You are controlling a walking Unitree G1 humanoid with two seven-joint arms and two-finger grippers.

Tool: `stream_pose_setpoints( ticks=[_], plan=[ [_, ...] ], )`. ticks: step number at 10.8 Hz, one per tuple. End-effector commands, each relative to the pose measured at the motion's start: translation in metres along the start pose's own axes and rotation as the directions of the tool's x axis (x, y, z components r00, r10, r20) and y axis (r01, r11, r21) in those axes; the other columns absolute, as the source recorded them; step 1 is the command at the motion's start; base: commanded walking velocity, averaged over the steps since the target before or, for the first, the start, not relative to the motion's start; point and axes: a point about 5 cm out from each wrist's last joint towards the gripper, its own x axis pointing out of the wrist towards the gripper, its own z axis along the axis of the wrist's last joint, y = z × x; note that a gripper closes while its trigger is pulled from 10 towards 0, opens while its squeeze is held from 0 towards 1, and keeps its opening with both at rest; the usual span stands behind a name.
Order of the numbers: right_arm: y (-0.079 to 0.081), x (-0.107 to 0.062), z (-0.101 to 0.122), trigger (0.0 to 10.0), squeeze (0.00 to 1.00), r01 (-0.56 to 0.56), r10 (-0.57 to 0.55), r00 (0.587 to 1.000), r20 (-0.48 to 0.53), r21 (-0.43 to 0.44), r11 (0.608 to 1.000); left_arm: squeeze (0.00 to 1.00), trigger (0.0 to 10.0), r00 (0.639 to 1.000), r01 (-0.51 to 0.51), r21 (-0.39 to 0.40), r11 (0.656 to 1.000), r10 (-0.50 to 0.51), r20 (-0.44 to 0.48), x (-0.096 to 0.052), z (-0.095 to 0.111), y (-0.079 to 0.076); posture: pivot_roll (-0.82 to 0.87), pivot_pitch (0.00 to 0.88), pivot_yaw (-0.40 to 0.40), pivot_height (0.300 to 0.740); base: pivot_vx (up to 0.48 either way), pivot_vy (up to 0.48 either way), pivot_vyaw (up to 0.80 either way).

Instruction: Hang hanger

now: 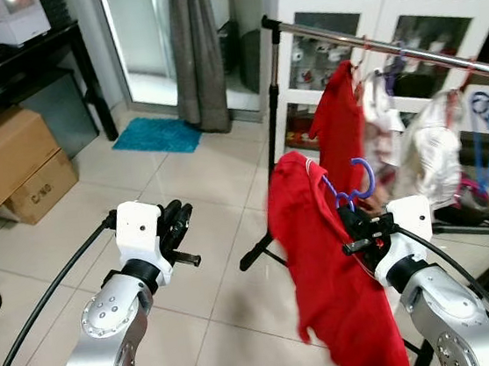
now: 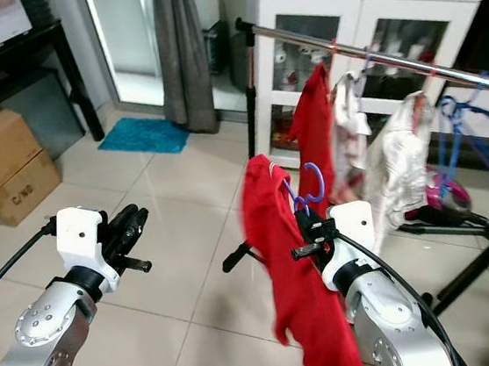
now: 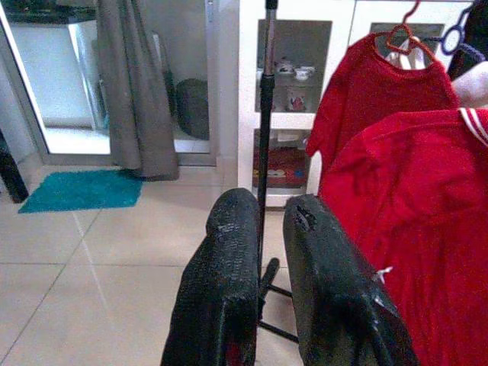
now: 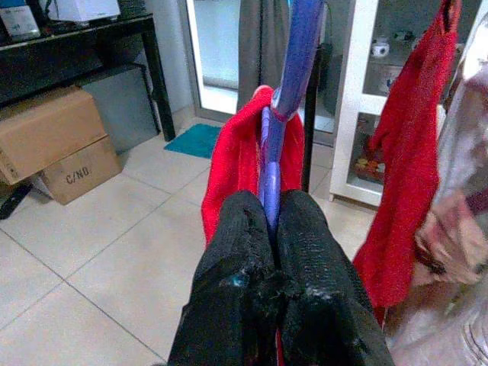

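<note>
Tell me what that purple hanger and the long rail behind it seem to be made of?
The purple hanger looks like smooth moulded plastic, judging by its even colour and soft sheen. The rail looks like polished metal, bright and mirror-like along its length, on a matte black post, probably painted metal.

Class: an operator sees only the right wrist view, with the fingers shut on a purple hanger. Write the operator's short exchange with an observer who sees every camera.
Operator: Where is the rail?
Observer: The rail runs above and beyond the purple hanger in the right gripper.
Operator: Any free space on it?
Observer: Yes, the bar is bare between the end post and the hanging red shirt.
Operator: And the left gripper?
Observer: The left gripper is raised, open and holding nothing.
</note>
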Motion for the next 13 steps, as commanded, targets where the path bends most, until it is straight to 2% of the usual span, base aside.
stream_pose_setpoints(
  ticks=[1,3,10,12,13],
  plan=[
    [-0.0021,0.0021,0.0134,10.0,0.0,0.001,0.0,0.998,0.058,-0.018,1.0,0.0,10.0,1.0,0.006,0.0,1.0,-0.006,-0.003,0.0022,-0.0004,-0.002,0.08,0.0,-0.009,0.74,0.0,0.0,-0.46],
    [-0.0003,0.0022,0.0132,10.0,0.0,-0.01,0.011,0.998,0.055,-0.021,1.0,0.0,10.0,1.0,0.012,-0.003,1.0,-0.012,-0.002,0.0028,-0.0001,-0.0028,0.08,0.0,-0.009,0.74,0.126,0.0,-0.74],
    [0.0,0.0022,0.0131,10.0,0.0,-0.009,0.01,0.998,0.056,-0.027,1.0,0.0,10.0,1.0,0.02,-0.009,1.0,-0.02,0.0,0.0023,0.0003,-0.0029,0.08,0.0,-0.007,0.74,0.275,0.0,0.0],
    [0.0012,0.0022,0.0125,10.0,0.0,-0.019,0.02,0.999,0.048,-0.021,1.0,0.0,10.0,1.0,0.024,-0.011,1.0,-0.024,0.001,0.0029,0.0006,-0.0035,0.08,0.001,-0.005,0.74,0.283,0.0,-0.78],
    [0.0009,0.002,0.0127,10.0,0.0,-0.016,0.017,0.998,0.054,-0.025,1.0,0.0,10.0,1.0,0.025,-0.011,1.0,-0.025,0.002,0.0031,0.0008,-0.0037,0.08,0.001,-0.005,0.74,0.281,0.0,0.0]
  ],
)
